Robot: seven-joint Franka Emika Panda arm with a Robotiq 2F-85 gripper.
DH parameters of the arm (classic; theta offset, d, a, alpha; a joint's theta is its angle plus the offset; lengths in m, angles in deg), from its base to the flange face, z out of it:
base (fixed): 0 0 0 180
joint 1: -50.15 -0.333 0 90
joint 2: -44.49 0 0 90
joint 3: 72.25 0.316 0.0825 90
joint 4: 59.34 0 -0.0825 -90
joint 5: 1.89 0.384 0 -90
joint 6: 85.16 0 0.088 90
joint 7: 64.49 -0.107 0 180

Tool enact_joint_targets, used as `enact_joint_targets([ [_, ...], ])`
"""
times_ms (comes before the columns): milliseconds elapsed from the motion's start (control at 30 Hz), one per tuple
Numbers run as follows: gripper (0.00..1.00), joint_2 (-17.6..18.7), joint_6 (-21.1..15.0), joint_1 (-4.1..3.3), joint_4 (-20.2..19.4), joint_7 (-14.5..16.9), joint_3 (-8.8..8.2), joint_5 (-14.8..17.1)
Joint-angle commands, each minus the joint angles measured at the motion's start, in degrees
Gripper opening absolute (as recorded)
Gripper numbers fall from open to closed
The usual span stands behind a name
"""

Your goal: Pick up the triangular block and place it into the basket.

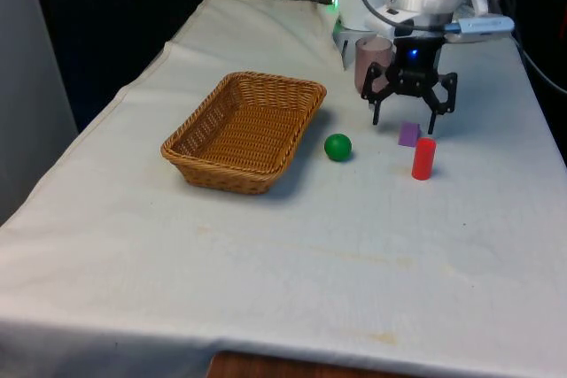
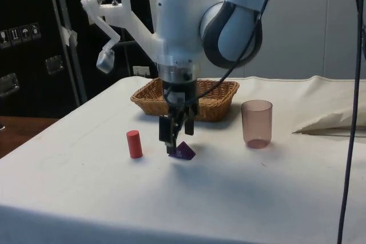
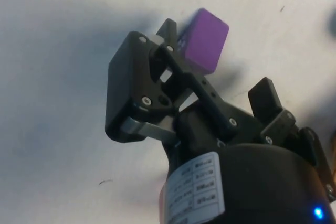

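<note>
The pincer [image 1: 407,116] hangs spread wide just above the purple triangular block [image 1: 408,135]; the block sits on the table [image 1: 266,254] beside the red cylinder [image 1: 423,158], ungrasped; lifting and carrying to the basket [image 1: 245,130] remain.

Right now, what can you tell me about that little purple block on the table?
The purple triangular block is small, matte and solid-coloured, with flat faces and a wedge shape. It lies on the white cloth, close beside the upright red cylinder and apart from the wicker basket. The gripper hangs open just above it, its fingers at the block's sides, not yet closed on it.
</note>
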Motion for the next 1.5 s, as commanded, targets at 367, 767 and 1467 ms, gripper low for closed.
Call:
enact_joint_targets([
  [367, 1.0, -0.11, -2.81, 1.2, -1.26, 1.95, 0.74, 0.86],
  [767, 0.95, -0.97, -3.21, 1.78, -2.46, 2.64, 1.49, 1.55],
  [1467, 0.33, -3.44, -1.15, 1.32, -2.64, 2.46, 0.74, 1.03],
])
